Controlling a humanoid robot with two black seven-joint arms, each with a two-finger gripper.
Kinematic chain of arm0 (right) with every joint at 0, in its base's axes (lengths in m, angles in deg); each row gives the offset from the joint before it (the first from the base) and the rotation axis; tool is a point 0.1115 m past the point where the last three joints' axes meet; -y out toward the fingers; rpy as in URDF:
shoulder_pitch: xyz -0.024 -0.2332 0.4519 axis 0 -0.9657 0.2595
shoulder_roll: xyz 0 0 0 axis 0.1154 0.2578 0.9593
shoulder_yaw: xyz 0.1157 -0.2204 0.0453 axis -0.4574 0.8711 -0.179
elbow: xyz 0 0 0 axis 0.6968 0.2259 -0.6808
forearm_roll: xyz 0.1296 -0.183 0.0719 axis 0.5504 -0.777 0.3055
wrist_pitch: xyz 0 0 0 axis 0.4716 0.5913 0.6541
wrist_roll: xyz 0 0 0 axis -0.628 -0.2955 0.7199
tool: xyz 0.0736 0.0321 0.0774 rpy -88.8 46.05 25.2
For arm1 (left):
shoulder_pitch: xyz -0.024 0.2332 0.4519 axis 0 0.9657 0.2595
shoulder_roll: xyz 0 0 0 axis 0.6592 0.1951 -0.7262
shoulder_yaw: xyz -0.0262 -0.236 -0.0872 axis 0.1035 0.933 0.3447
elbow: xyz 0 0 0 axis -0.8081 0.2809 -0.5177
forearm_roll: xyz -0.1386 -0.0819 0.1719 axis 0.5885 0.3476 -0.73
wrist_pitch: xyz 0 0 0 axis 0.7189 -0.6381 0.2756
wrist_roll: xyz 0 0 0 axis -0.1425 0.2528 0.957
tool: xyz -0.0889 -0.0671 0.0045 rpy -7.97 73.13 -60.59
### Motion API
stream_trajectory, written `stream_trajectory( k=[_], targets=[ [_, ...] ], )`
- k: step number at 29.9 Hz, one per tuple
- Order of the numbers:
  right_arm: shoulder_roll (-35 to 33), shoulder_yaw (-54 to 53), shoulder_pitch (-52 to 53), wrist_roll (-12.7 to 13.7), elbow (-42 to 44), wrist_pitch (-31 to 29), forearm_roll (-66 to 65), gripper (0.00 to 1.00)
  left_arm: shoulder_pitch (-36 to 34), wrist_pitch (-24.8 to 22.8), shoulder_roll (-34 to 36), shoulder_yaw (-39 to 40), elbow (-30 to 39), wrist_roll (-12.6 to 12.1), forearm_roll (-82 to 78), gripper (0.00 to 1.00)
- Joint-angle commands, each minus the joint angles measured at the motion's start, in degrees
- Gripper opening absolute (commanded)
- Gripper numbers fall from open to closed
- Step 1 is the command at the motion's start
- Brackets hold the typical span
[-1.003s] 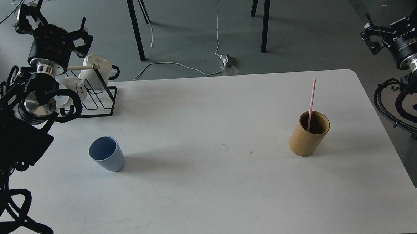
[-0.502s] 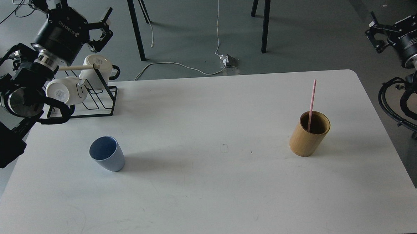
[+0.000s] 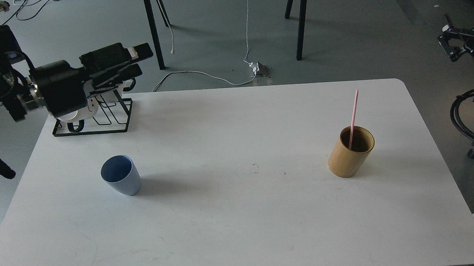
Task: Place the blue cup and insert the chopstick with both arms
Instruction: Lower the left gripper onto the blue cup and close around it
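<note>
The blue cup (image 3: pixel 120 175) stands upright on the left part of the white table (image 3: pixel 242 230), empty. The pink chopstick (image 3: pixel 353 114) leans upright inside the tan bamboo cylinder (image 3: pixel 349 155) on the right part of the table. My left gripper (image 3: pixel 144 60) hovers above the table's far left corner, well behind the cup, pointing right, with its fingers wide apart and nothing between them. My right gripper (image 3: pixel 449 40) is off the table's far right side, small and dark, far from the cylinder.
A black wire rack (image 3: pixel 98 122) with white mugs (image 3: pixel 91 104) stands at the far left corner, mostly hidden behind my left gripper. Chair and table legs (image 3: pixel 153 36) and cables lie on the floor beyond the table.
My left gripper has moved sideways and turned to point right over the rack, hiding the mugs. My right arm has pulled further right, out toward the view's edge. Cup and chopstick have not moved.
</note>
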Motion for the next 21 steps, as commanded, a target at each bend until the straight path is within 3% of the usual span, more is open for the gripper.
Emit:
stream_trajectory(
  k=[1, 6, 9, 12, 17, 21],
  targets=[
    [-0.87, -0.08, -0.01, 0.01, -0.11, 0.0, 0.0, 0.99, 2.56, 1.05, 1.13, -0.04, -0.21, 0.1, -18.38, 0.92],
    [-0.87, 0.01, -0.01, 0.01, -0.11, 0.0, 0.0, 0.99, 7.74, 5.62, 1.48, -0.04, -1.88, 0.1, -40.19, 0.92],
    [-0.87, 0.01, -0.01, 0.01, -0.2, 0.0, 0.0, 0.99, 8.54, 6.06, 0.95, -0.13, -4.68, 0.18, -47.41, 0.84],
    [-0.87, -0.08, -0.01, 0.01, -0.2, 0.0, 0.0, 0.99, 9.68, 6.24, 0.34, -1.18, -9.08, 0.27, -49.28, 0.77],
    [-0.87, -0.08, -0.01, 0.01, -0.2, 0.0, 0.0, 0.99, 9.95, 6.24, -3.0, -2.94, -14.53, 2.64, -49.36, 0.72],
    [-0.87, 0.01, -0.01, 0.01, -0.2, 0.0, 0.0, 0.99, 9.86, 6.32, -4.76, -6.01, -17.61, 2.56, -49.8, 0.66]
  ],
)
